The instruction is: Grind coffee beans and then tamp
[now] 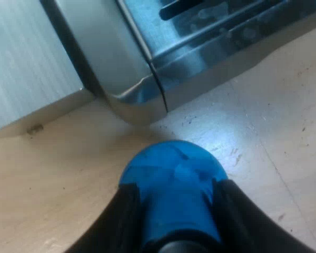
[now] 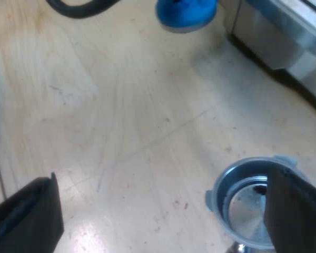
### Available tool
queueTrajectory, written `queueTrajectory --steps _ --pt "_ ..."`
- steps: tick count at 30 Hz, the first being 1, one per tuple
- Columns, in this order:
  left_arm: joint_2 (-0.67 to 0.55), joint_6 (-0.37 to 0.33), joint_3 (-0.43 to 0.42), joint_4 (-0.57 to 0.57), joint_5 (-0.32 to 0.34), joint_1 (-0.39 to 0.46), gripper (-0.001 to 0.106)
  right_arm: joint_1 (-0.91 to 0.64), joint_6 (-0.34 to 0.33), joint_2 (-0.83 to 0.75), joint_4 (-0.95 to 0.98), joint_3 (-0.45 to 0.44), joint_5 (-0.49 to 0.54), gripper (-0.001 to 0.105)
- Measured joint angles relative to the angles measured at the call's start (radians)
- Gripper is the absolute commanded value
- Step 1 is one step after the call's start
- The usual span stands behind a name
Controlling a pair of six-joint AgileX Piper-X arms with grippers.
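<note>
Blue tamper clamped in left gripper beside espresso machine; right gripper spread wide near metal holder; risk: the unheld holder may tip under tamping.

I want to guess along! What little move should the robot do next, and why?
Probably carry the tamper over toward the holder. The left gripper is shut on it beside the machine, and the holder lies on the table by the open right gripper.
</note>
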Motion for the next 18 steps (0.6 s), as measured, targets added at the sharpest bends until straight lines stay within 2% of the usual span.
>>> queueTrajectory --steps 4,8,15,16,18 --pt "0.000 0.000 0.027 -0.051 0.005 0.029 0.000 0.000 0.000 0.020 -0.016 0.000 -0.008 0.079" --pt "0.092 0.029 0.075 -0.086 0.015 0.045 0.000 0.000 0.000 0.025 -0.018 0.000 -0.008 0.079" --pt "0.139 0.037 0.063 -0.110 -0.009 0.045 0.000 0.000 0.000 0.024 -0.018 0.000 -0.010 0.079" --pt "0.139 0.039 0.063 -0.110 -0.011 0.045 0.004 0.000 0.000 0.024 -0.019 0.000 -0.010 0.079" --pt "0.139 0.040 0.063 -0.110 -0.010 0.045 0.017 0.000 0.000 0.024 -0.019 0.000 -0.010 0.079"
